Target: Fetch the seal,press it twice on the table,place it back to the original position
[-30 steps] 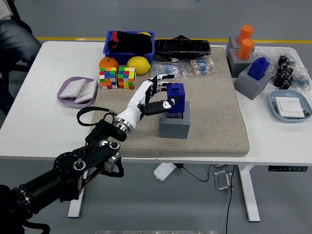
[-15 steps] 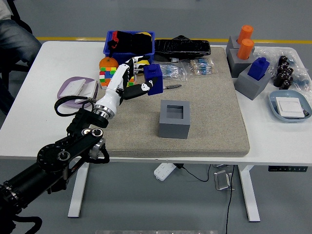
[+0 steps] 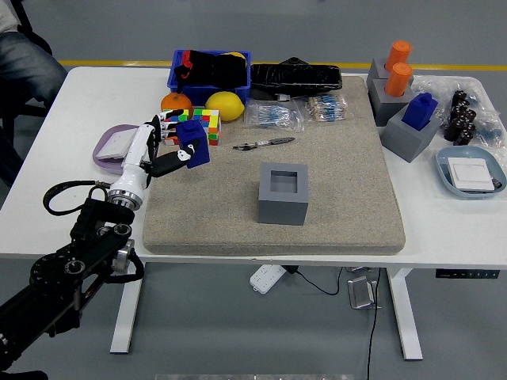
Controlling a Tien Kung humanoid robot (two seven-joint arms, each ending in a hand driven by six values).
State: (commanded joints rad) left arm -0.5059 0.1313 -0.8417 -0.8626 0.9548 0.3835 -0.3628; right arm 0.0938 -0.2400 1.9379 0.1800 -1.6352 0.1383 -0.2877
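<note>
One hand in my view: the left hand [image 3: 162, 146], coming in from the lower left; I see no right arm.
Grip: its fingers are wrapped around the blue seal [image 3: 192, 145].
Seal: held at the mat's [image 3: 341, 182] left edge, just in front of the colour cubes [image 3: 207, 123], tilted slightly.
Holder: the grey block [image 3: 283, 194] sits mid-mat with its socket vacant, well to the right of the seal.
Surface [image 3: 47, 214]: white, bare near my arm.

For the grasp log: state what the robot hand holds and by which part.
The left robot hand holds the blue seal by its left side, fingers wrapped around the block, above the mat's left edge.
</note>
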